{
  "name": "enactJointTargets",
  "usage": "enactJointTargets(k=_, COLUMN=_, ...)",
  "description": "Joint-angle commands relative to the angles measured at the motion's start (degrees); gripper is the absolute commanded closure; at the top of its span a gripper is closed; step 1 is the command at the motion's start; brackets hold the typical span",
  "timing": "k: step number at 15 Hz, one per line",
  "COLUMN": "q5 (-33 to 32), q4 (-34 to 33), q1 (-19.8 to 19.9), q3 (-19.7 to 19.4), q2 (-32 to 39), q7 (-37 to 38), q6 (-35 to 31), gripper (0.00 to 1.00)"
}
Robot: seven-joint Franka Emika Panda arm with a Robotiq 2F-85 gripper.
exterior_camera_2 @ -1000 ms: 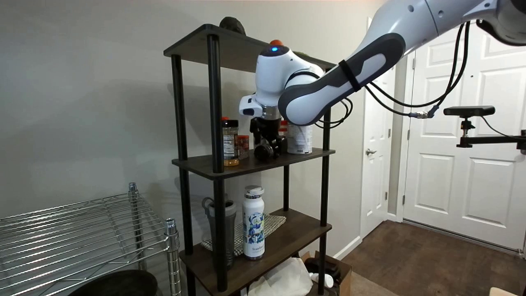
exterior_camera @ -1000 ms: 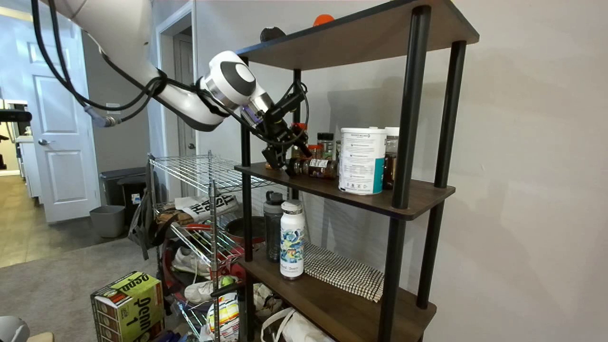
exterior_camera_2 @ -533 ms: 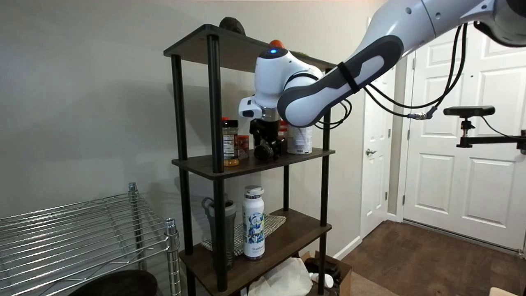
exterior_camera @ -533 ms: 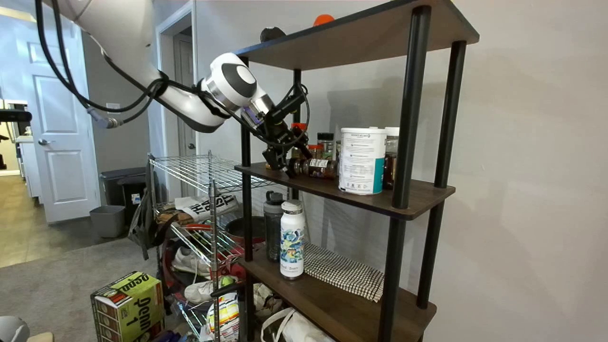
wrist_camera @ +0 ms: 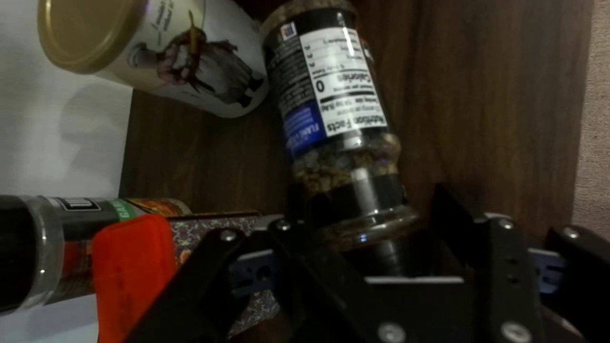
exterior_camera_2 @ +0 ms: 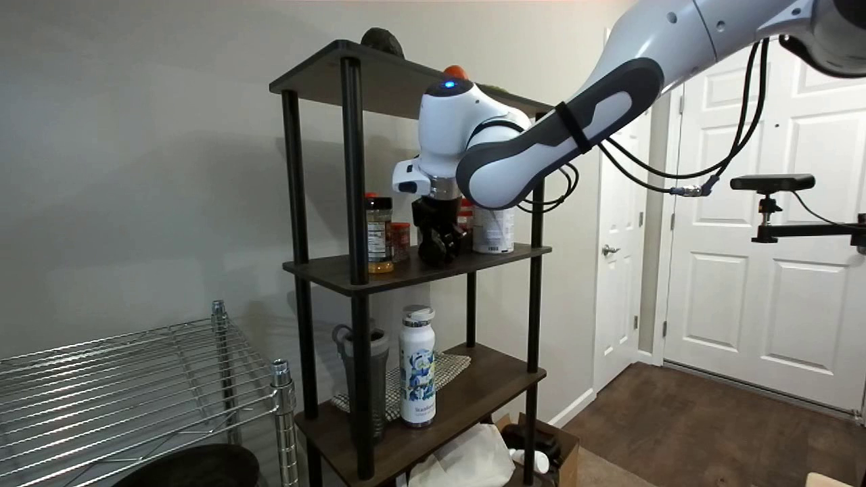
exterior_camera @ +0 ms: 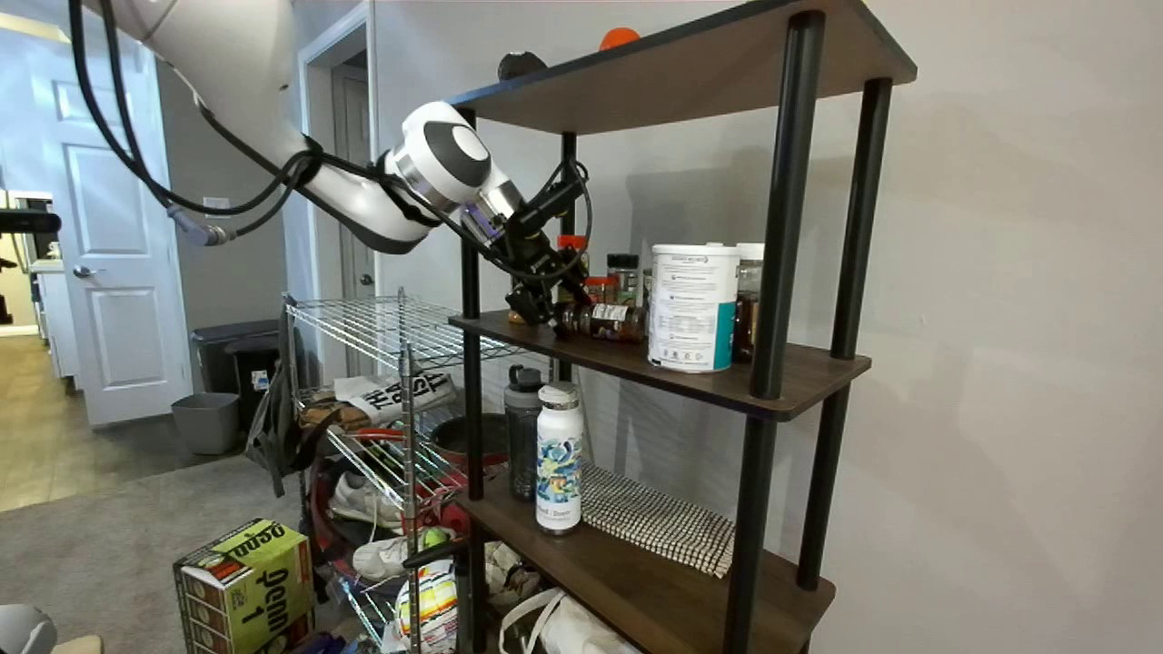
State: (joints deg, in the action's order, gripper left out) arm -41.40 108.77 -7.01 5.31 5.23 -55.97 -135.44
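Lying jar (wrist_camera: 339, 125) — label (wrist_camera: 329, 78) legible wrist-view only

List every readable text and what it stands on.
"Nutrition Facts": lying jar
"Calories": lying jar
"0": lying jar
"FLA…", rest blurred: lying jar
"GAR…", rest unclear: green-labelled jar
"penn", twice: yellow-green box
"1": yellow-green box
Too small or blurred: canister and bottle print, lettering on the white item, everything else.

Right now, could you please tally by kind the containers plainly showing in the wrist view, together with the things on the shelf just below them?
Canister: 1
Jars: 2 (lying jar, upright jar)
Red-lidded container: 1
Bottles: 2 (grey bottle, white bottle)
Mat: 1
Total: 7
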Motion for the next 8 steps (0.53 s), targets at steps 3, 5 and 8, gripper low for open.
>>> enactJointTargets(k=3, q5=-1.7, q4=-1.0, q1=0.1, q3=0.3, q2=0.7, q7=0.2, q6=1.0, gripper=0.68)
enactJointTargets(k=5, q5=-1.7, q4=-1.1, q1=0.0, q3=0.3, q2=0.8, q7=0.2, q6=1.0, gripper=0.68)
enactJointTargets(k=8, q5=-1.3, q4=-0.9, q1=0.1, q3=0.4, q2=0.5, q7=0.2, q6=0.5, gripper=0.68)
